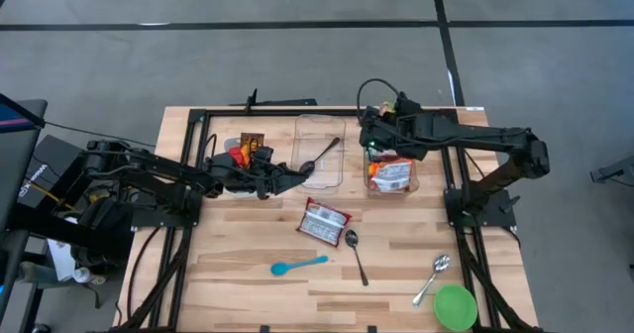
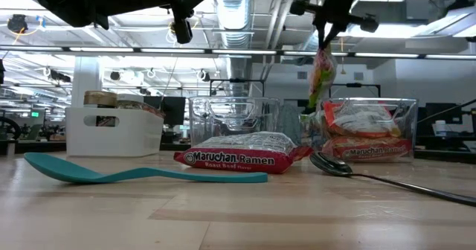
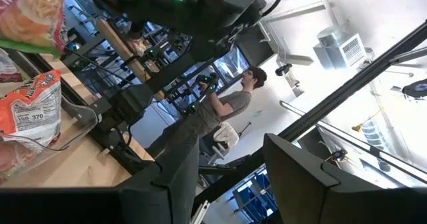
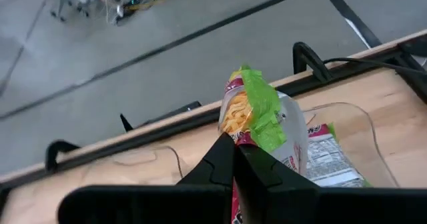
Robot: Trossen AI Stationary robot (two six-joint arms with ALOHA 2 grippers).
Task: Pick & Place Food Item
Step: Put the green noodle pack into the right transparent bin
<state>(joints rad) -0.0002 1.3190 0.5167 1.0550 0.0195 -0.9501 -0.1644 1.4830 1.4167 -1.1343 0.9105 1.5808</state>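
My right gripper (image 1: 371, 147) is shut on a ramen packet with a green and red wrapper (image 4: 257, 111). The packet hangs (image 2: 321, 75) above the right clear container (image 1: 393, 174), which holds other ramen packets. Another ramen packet (image 1: 324, 221) lies flat on the table in the middle. My left gripper (image 1: 297, 177) hovers open above the table next to an empty clear container (image 1: 322, 135). Nothing is between its fingers (image 3: 233, 184). My right gripper pinches the packet's upper end (image 4: 239, 139) between its two shut fingers. The fingers come slanting down from above. The packet hangs below them, tilted, its lower end (image 2: 312, 107) clear of the container and the packets in it.
A black spoon (image 1: 319, 158) lies in the empty container. On the near half of the table are a teal spoon (image 1: 297, 265), two metal spoons (image 1: 355, 254) (image 1: 433, 277) and a green bowl (image 1: 456, 306). A box of snacks (image 1: 248, 150) stands at the far left.
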